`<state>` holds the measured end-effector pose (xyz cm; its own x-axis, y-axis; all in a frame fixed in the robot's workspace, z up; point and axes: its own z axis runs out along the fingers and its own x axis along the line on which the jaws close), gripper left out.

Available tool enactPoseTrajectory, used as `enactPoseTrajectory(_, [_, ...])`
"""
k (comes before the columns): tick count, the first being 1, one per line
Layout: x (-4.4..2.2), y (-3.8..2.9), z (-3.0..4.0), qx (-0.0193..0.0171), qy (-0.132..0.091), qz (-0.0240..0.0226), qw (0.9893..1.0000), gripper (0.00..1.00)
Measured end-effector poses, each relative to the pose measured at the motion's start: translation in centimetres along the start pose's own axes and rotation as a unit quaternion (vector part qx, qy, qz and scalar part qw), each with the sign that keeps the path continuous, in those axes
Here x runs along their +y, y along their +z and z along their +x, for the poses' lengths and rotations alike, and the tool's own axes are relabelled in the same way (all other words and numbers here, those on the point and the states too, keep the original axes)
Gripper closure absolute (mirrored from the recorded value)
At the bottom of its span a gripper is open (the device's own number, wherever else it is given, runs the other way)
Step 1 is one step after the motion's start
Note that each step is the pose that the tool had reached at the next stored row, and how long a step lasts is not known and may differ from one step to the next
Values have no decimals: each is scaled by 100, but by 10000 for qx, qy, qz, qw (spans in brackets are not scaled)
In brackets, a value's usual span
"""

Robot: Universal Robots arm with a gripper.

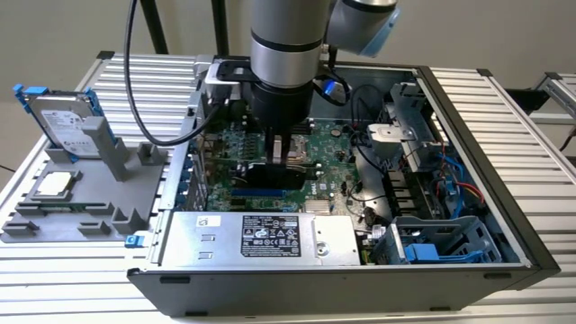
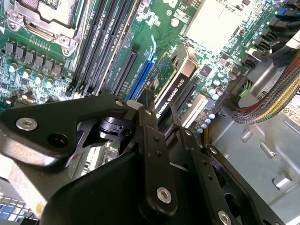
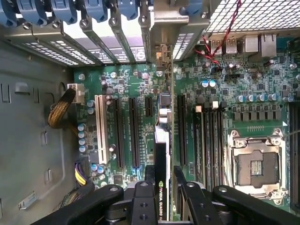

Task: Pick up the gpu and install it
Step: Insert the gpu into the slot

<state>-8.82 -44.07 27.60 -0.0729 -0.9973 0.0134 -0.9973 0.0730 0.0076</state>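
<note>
The gpu [image 1: 270, 177] is inside the open computer case [image 1: 468, 121], standing on edge over the green motherboard [image 1: 328, 152]. My gripper [image 1: 280, 152] comes down from above and is shut on it. In both wrist views the black fingers [image 2: 151, 129] [image 3: 150, 177] clamp the card's two faces. The gpu [image 3: 161, 150] lies parallel to the long expansion slots [image 3: 133, 131], its metal end toward the case's rear slot openings. The black shroud edge of the gpu [image 2: 177, 82] hangs just beside a blue slot [image 2: 143, 77]. I cannot tell whether the card touches a slot.
An empty processor socket [image 3: 255, 166] and memory slots [image 3: 213, 140] lie beside the card. Cable bundles [image 2: 274, 101] run along the case wall. The power supply [image 1: 261, 236] and a drive cage [image 1: 441, 246] fill the near side. Outside, a grey fixture [image 1: 81, 202] holds a hard drive [image 1: 67, 125] and a processor chip [image 1: 56, 183].
</note>
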Motion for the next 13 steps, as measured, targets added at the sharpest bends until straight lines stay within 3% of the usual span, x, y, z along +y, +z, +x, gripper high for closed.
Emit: enactPoseTrajectory(13, [31, 90, 3, -1, 1, 1, 10000, 100])
